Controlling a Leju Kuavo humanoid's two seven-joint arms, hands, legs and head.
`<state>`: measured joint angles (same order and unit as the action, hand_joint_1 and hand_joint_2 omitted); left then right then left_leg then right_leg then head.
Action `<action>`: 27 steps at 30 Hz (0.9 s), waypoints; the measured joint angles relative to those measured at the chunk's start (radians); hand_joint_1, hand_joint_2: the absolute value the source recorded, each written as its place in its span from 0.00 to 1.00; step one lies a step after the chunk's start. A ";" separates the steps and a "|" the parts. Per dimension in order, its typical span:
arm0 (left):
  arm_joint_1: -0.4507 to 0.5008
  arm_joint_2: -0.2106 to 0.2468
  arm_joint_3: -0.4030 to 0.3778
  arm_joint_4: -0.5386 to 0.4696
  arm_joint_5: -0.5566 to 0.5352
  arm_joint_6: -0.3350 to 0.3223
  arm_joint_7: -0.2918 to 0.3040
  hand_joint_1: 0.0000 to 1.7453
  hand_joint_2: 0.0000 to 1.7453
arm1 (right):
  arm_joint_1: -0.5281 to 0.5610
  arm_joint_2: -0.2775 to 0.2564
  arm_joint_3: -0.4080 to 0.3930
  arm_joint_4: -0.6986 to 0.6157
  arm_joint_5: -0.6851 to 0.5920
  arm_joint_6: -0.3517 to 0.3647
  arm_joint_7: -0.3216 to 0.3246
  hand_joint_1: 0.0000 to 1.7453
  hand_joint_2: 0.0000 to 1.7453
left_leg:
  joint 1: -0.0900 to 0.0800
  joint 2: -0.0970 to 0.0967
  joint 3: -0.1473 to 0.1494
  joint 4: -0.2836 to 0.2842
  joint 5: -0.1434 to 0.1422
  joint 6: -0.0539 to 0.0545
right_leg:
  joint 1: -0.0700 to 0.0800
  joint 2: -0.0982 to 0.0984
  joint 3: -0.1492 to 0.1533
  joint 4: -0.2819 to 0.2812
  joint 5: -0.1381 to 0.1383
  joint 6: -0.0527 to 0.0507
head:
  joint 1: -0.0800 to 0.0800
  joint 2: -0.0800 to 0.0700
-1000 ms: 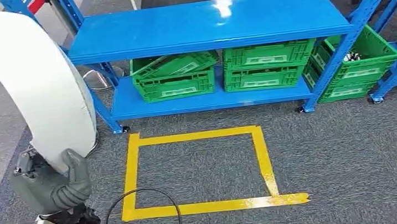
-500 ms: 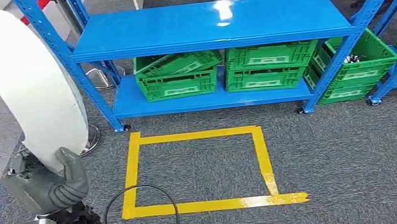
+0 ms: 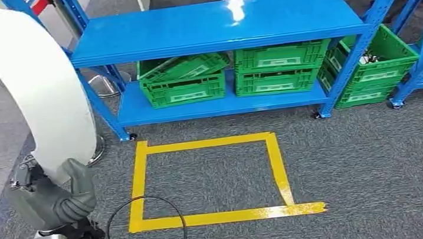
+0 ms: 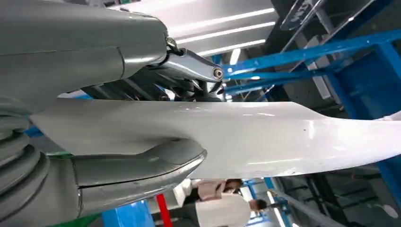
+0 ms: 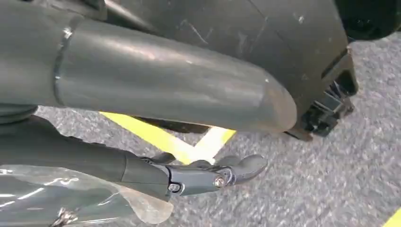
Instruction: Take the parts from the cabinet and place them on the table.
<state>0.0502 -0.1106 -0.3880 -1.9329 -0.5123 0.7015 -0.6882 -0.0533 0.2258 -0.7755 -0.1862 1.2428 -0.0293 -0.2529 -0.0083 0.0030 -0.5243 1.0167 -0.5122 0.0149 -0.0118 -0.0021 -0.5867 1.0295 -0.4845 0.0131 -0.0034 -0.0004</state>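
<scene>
Seen from the head, looking down at a grey carpet with a yellow tape square (image 3: 209, 180) on the floor. Left of the square, the left hand (image 3: 57, 198) closed around the lower end of a long, curved white part (image 3: 33, 85), thumb on one face, fingers behind; part raised and arching upward. Beyond the square, a blue cabinet (image 3: 217, 24) with green crates (image 3: 184, 82) on its lower shelf. Near the tape, the right hand (image 5: 156, 118) hanging over the carpet, clear plastic (image 5: 61, 196) beside its fingers; cannot tell whether held.
</scene>
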 joint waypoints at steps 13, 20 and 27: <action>0.010 -0.003 0.008 0.000 0.020 0.000 0.000 1.00 1.00 | 0.002 -0.005 -0.002 0.000 -0.003 0.052 0.008 0.00 0.00 | 0.008 -0.069 -0.026 -0.013 0.037 0.019 | -0.004 0.055 0.026 0.020 -0.014 0.022 | 0.005 0.000; 0.011 0.004 0.009 -0.002 0.018 0.001 -0.004 1.00 1.00 | 0.001 -0.006 -0.002 0.000 0.004 0.054 0.004 0.00 0.00 | 0.004 -0.054 -0.076 0.044 0.011 -0.022 | -0.012 0.027 0.051 -0.027 -0.021 -0.008 | -0.008 0.000; 0.013 0.015 0.009 -0.002 0.024 0.000 0.002 1.00 1.00 | 0.002 -0.007 -0.003 0.000 0.005 0.057 0.004 0.00 0.00 | 0.020 0.003 -0.097 0.146 -0.004 -0.039 | -0.010 -0.077 0.048 -0.025 -0.023 -0.011 | -0.011 0.000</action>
<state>0.0633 -0.0961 -0.3788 -1.9345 -0.4879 0.7019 -0.6859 -0.0512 0.2190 -0.7790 -0.1862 1.2478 0.0275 -0.2487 0.0112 0.0061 -0.6212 1.1629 -0.5158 -0.0240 -0.0218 -0.0790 -0.5386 1.0046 -0.5073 0.0023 -0.0149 -0.0004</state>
